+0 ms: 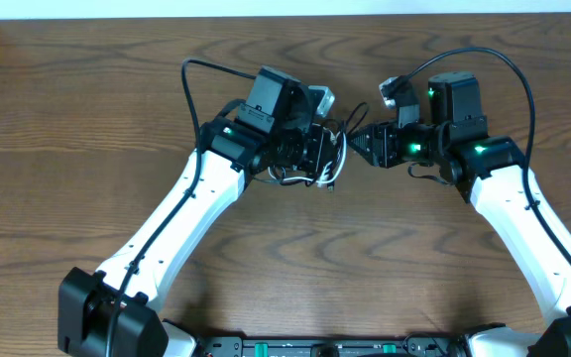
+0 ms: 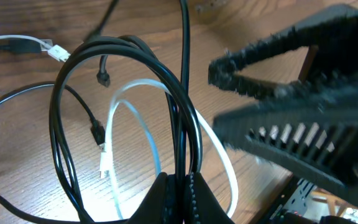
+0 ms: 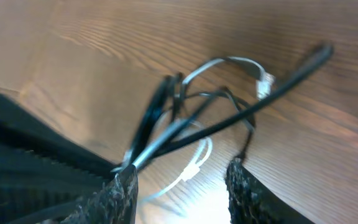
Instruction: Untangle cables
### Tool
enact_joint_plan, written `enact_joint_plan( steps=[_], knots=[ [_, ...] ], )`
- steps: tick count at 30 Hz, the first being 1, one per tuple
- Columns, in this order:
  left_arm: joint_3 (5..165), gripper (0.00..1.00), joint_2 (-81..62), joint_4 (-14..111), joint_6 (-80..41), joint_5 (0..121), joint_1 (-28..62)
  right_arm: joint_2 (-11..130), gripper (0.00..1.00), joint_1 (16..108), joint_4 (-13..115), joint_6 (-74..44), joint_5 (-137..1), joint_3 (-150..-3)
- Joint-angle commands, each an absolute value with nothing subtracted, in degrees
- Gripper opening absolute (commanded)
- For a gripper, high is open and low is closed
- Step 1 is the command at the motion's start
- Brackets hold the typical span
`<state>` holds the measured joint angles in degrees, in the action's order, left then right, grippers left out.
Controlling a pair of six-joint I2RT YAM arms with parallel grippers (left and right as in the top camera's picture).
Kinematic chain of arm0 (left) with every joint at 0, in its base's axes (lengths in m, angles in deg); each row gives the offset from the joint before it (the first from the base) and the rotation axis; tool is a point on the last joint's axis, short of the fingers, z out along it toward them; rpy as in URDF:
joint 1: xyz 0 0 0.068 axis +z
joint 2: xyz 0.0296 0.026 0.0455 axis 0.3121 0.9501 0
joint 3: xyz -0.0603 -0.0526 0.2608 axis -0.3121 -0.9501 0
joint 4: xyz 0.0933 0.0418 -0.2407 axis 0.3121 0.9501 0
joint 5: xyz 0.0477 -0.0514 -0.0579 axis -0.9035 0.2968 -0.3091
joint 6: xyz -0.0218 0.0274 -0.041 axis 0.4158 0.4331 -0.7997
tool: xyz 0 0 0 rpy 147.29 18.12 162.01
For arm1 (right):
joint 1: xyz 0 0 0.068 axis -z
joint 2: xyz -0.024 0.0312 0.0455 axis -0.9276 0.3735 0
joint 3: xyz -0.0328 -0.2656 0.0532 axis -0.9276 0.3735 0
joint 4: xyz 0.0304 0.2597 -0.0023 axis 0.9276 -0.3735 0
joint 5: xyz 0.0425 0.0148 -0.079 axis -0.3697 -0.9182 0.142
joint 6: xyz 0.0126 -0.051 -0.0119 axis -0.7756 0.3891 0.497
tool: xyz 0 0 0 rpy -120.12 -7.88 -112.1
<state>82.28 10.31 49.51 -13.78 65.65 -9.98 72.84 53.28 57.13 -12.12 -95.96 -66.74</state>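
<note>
The black cable (image 2: 64, 93) and the white cable (image 2: 135, 121) hang in tangled loops above the wooden table. My left gripper (image 2: 184, 190) is shut on strands of the black cable and holds the bundle up. In the overhead view the tangle (image 1: 331, 159) hangs at my left gripper (image 1: 320, 149). My right gripper (image 1: 358, 139) is open, its tips just right of the tangle; it also shows in the left wrist view (image 2: 272, 93). In the right wrist view my open fingers (image 3: 182, 186) flank the black cable (image 3: 229, 109) and white cable (image 3: 194, 165), touching neither clearly.
The wooden table (image 1: 87, 119) spreads all round. Thick black arm wires arc over each arm, on the left (image 1: 188, 89) and on the right (image 1: 509, 64). The table's far edge (image 1: 285, 20) meets a white wall.
</note>
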Motion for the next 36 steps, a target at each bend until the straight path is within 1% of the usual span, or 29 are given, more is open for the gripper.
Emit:
enact_joint_plan(
  steps=[1, 4, 13, 15, 19, 26, 29, 31, 36],
  knots=[
    [82.82, 0.08, 10.29, 49.08, -17.17, 67.93, -8.95, 72.31, 0.42, 53.35, 57.5, -12.97, -102.08, -67.07],
    [82.82, 0.08, 10.29, 48.86, -21.08, 68.71, -7.97, 72.31, 0.42, 53.35, 57.92, -13.87, -101.95, -67.07],
    [82.82, 0.07, 10.29, 48.92, -21.1, 72.71, -7.82, 72.38, 0.43, 53.3, 64.3, -20.79, -101.77, -67.07],
    [82.82, 0.07, 10.29, 48.92, -21.1, 72.93, -7.82, 72.6, 0.42, 52.87, 63.88, -21.01, -100.42, -67.07],
    [82.82, 0.08, 10.29, 48.75, -21.1, 74.53, -7.82, 73.74, 0.38, 51.36, 60.56, -26.04, -92.31, -67.07],
    [82.82, 0.07, 10.29, 48.73, -21.1, 74.61, -7.82, 76.47, 0.36, 50.0, 61.87, -26.7, -92.83, -67.07],
    [82.82, 0.07, 10.29, 48.68, -21.12, 74.61, -7.82, 76.69, 0.31, 49.3, 62.68, -26.87, -92.42, -67.07],
    [82.82, 0.07, 10.29, 48.24, -21.39, 74.94, -7.82, 76.69, 0.25, 49.15, 61.61, -28.64, -88.2, -67.07],
    [82.85, 0.07, 10.2, 45.01, -22.48, 81.15, -6.64, 77.04, 0.24, 49.17, 57.92, -28.57, -82.67, -67.05]
  ],
)
